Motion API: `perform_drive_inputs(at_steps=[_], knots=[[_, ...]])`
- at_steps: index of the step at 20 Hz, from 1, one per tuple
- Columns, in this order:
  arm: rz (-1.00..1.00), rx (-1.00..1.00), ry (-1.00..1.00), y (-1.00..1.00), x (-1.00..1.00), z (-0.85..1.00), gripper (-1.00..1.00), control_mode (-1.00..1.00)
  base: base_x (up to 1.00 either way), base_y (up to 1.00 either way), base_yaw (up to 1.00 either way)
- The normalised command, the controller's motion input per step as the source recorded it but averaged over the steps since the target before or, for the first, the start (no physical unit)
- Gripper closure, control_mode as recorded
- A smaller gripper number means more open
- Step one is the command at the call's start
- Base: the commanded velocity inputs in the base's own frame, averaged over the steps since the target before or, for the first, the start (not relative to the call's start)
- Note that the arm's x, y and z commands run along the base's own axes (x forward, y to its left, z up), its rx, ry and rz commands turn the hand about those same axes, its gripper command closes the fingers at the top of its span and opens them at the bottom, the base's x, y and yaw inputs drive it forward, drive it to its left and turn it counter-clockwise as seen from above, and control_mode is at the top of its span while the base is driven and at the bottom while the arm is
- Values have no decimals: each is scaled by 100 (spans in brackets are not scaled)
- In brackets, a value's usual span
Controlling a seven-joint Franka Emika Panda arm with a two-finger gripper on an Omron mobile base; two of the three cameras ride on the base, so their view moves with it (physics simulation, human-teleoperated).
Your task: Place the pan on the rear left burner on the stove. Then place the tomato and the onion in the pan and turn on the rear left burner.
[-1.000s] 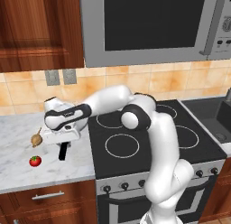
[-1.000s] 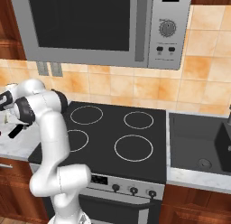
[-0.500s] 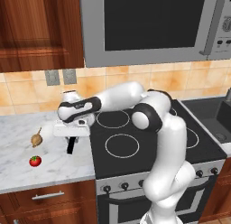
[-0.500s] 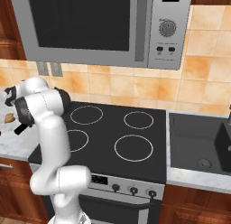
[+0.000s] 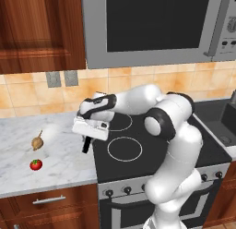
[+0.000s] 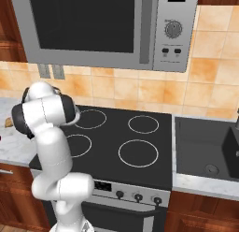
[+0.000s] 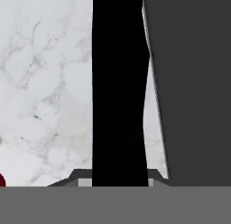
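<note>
I am holding the pan's black handle (image 7: 118, 92) between my fingers; my gripper (image 5: 87, 141) is closed on it, with the handle (image 5: 86, 144) hanging down below my hand over the seam where the marble counter (image 5: 55, 149) is meeting the stove (image 5: 152, 145). In the hand view the handle is running straight up the middle, marble to one side, black glass (image 7: 194, 83) to the other. The pan's bowl is hidden by my hand, so I cannot tell how it is sitting. The rear left burner (image 5: 120, 123) is lying just beyond my hand, partly covered by my arm. The onion (image 5: 37, 142) is resting on the counter well to the left, the tomato (image 5: 36, 165) just in front of it, both apart from my gripper.
</note>
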Motion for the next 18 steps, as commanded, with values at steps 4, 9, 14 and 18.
perform_drive_inputs(at_steps=[4,9,14,18], knots=[[-8,1,0,-32,26,11,100,-100,0,0,0],[-9,-1,7,-18,38,22,100,-100,0,0,0],[-11,-5,18,-4,47,24,100,-100,0,0,0],[-10,-5,19,-1,44,4,100,-100,0,0,0]])
